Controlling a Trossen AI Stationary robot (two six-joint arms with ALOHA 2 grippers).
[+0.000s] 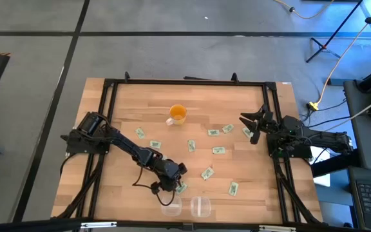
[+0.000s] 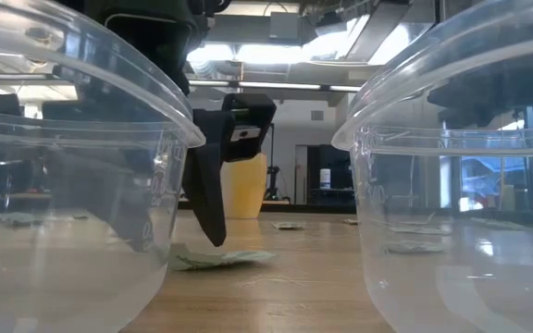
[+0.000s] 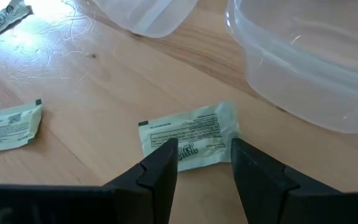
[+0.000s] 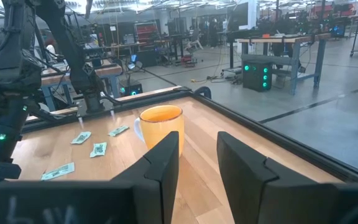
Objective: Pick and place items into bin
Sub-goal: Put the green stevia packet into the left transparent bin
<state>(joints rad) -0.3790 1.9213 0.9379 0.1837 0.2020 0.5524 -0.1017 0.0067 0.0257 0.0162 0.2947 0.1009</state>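
From above, the left gripper (image 1: 178,182) is low over the near part of the worktop (image 1: 192,96), its fingers parted, with one pale green packet (image 1: 181,188) directly beneath its tips. Two clear bins sit just past it at the worktop's near edge: the left bin (image 1: 171,207) and the right bin (image 1: 201,206). The remaining packets (image 1: 219,150) lie scattered over the wood between the two grippers, and the orange cup (image 1: 178,114) stands beyond them, nearer the far rail. The right gripper (image 1: 252,126) waits at the worktop's right side, raised, with a packet just beside it.

At table height, both bins fill the foreground. Between them one dark finger of the left gripper (image 2: 209,199) reaches down to the wood, its tip just above the edge of the packet (image 2: 218,260) lying flat there.

In the left wrist view, the left gripper (image 3: 204,152) has its two fingers apart, straddling the near edge of the printed packet (image 3: 188,135); nothing is clamped. Another packet (image 3: 10,126) lies off to one side, and the bin walls (image 3: 303,68) rise just ahead.

In the right wrist view, the right gripper (image 4: 197,146) holds nothing, a gap showing between its fingers, and the orange cup (image 4: 161,127) stands straight ahead of it, with several packets (image 4: 98,149) farther off.
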